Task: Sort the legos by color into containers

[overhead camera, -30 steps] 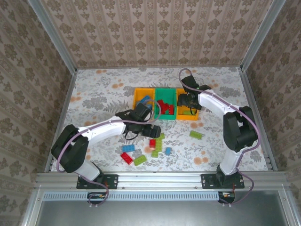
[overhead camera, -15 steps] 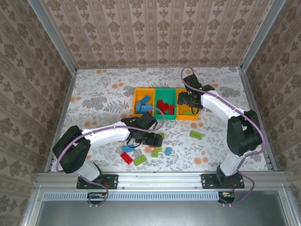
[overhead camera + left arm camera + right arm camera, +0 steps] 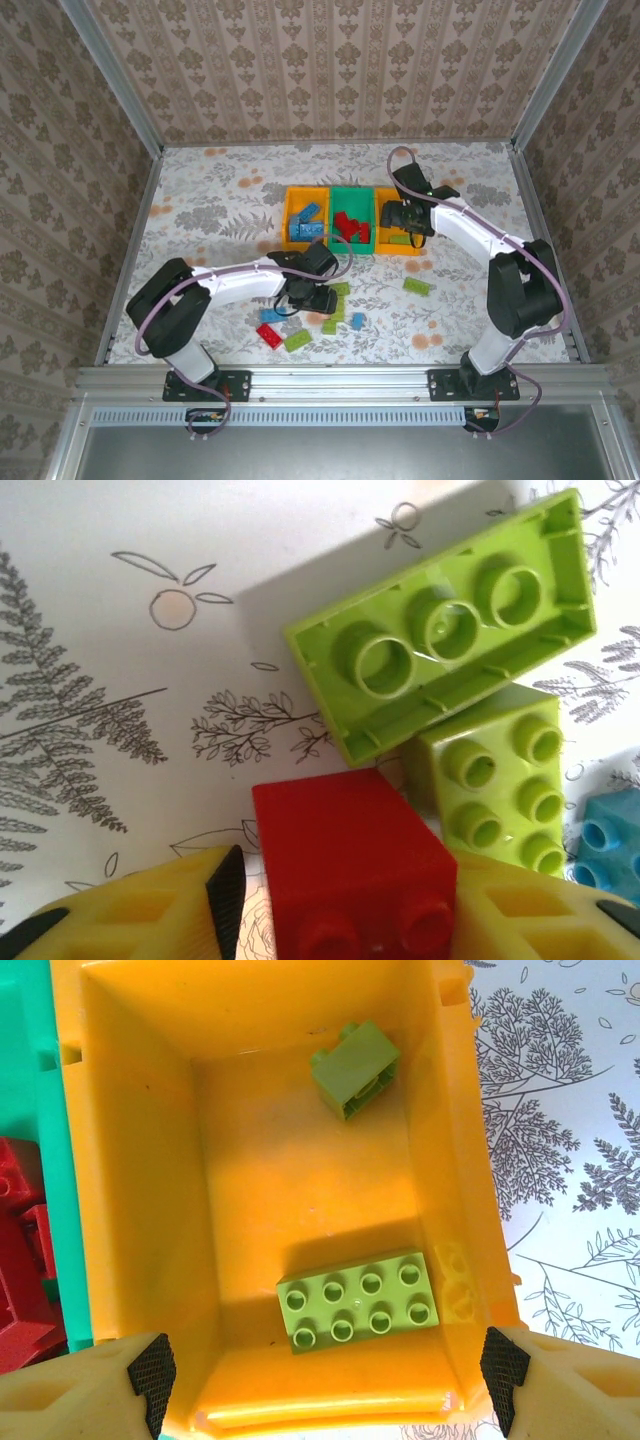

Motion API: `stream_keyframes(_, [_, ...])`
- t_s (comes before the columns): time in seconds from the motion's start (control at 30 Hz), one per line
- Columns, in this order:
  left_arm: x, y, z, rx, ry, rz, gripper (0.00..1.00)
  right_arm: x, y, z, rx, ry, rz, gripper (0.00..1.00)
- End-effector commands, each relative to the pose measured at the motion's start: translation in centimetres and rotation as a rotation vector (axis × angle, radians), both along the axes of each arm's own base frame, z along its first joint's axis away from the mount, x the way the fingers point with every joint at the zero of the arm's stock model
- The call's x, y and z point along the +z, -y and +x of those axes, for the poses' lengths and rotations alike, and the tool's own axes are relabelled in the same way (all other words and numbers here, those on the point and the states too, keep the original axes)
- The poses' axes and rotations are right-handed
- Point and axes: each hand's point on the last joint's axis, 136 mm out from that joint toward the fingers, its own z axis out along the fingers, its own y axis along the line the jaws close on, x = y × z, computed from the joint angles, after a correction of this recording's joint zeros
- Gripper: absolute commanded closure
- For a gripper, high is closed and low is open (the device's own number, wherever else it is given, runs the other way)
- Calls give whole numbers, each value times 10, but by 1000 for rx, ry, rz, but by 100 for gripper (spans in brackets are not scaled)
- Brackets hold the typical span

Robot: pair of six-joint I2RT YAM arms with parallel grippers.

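Over the last second the left arm has swung away from the bins and dropped onto the loose pile on the near tabletop [image 3: 200, 230], and its left pincer [image 3: 320, 297] has drawn in from wide apart. This looks like the start of the next pick. In the left wrist view its two fingers flank a red brick [image 3: 345, 865]: the right one lies against it and the left pad [image 3: 228, 895] sits at its other side with barely a sliver of tabletop between. I judge this a grip about to be taken, with the brick not yet lifted. Just beyond lie an upturned green brick [image 3: 440, 620], a smaller green brick [image 3: 495, 780] and, at the right edge, a blue brick [image 3: 610, 840]. The red one belongs in the green bin [image 3: 351, 190], where the other reds lie. The blues are in the left orange bin [image 3: 290, 215]. The right pincer [image 3: 325, 1375] has hardly moved. It hovers over the right orange bin [image 3: 130, 1180] with its fingers wide apart and empty, two green legos [image 3: 355, 1305] resting below it.
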Motion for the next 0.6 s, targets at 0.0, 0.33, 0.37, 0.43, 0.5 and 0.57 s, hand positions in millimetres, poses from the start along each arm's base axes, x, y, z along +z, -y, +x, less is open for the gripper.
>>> stream_keyframes(0.0, [4,-1,5,18,12,20,57,8,6,-5,-16,22,2,17])
stream_keyframes(0.33, [16,-12,18,32,54,22,72,6,14,-18,-26,17,-18,16])
stream_keyframes(0.37, [20,-12,21,33,62,17,72,6,15,-21,-27,16,-19,16])
stream_keyframes(0.43, [31,-11,30,34,86,0,72,5,17,-26,-32,14,-19,17])
stream_keyframes(0.5, [46,-8,42,28,125,-23,72,3,18,-32,-31,15,-10,17])
stream_keyframes(0.57, [68,-3,61,19,175,-55,71,0,16,-42,-12,15,4,17])
